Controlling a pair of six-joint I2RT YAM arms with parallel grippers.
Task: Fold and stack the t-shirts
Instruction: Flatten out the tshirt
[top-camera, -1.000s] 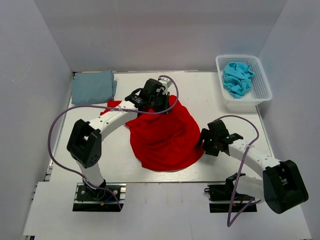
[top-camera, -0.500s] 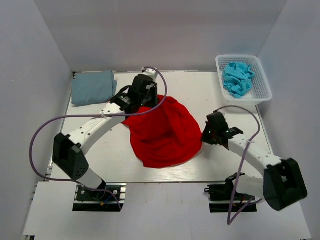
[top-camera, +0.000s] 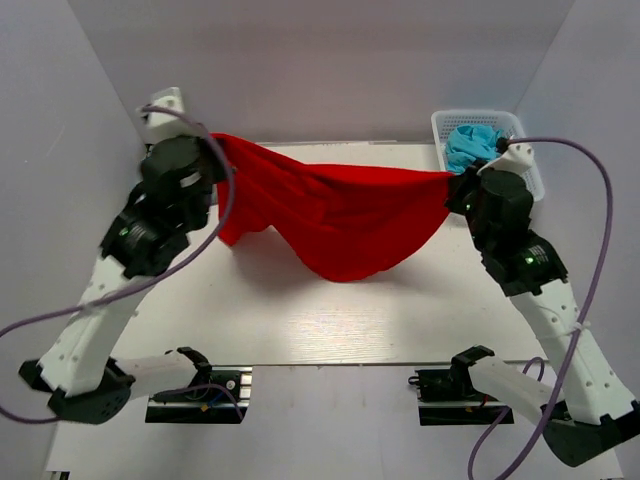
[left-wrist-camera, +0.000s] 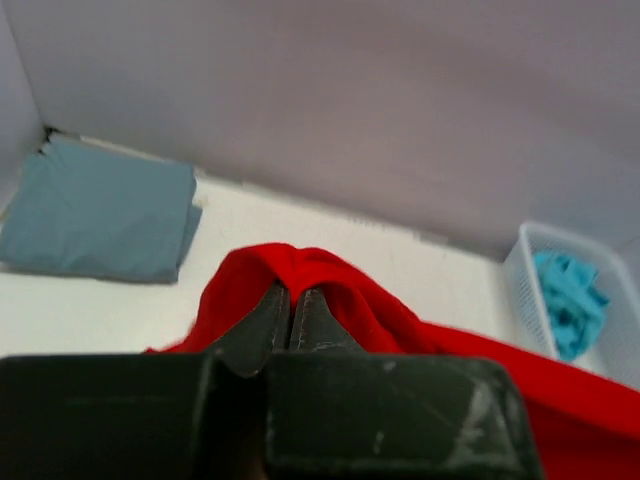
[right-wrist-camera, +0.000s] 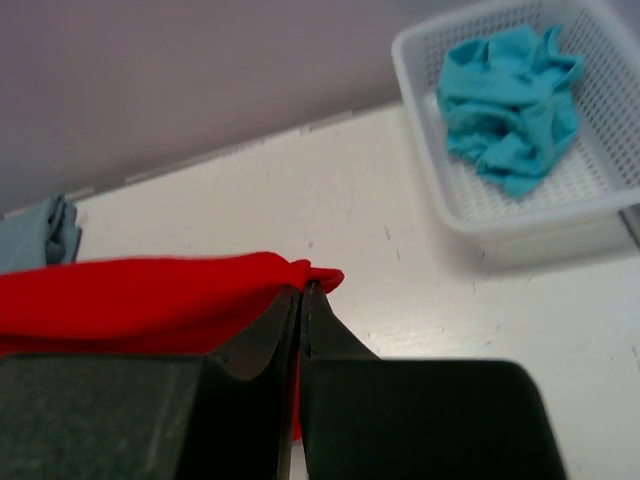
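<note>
The red t-shirt (top-camera: 340, 215) hangs stretched in the air between both raised arms, sagging in the middle above the table. My left gripper (top-camera: 212, 142) is shut on its left end, the cloth (left-wrist-camera: 300, 270) bunched over the fingertips (left-wrist-camera: 293, 300). My right gripper (top-camera: 452, 183) is shut on its right end, where a red fold (right-wrist-camera: 200, 300) pokes past the tips (right-wrist-camera: 302, 292). The grey-blue t-shirt (left-wrist-camera: 95, 210) lies folded at the back left corner. The turquoise t-shirt (right-wrist-camera: 510, 105) lies crumpled in the basket (top-camera: 525, 190).
The white mesh basket (right-wrist-camera: 520, 215) stands at the back right corner, just behind the right gripper. White walls close in the table (top-camera: 330, 320) at the back and both sides. Purple cables loop off both arms.
The right gripper closed on the shirt's right edge. Both arms rose and drew apart, lifting the red t-shirt from a heap on the table into a stretched span.
</note>
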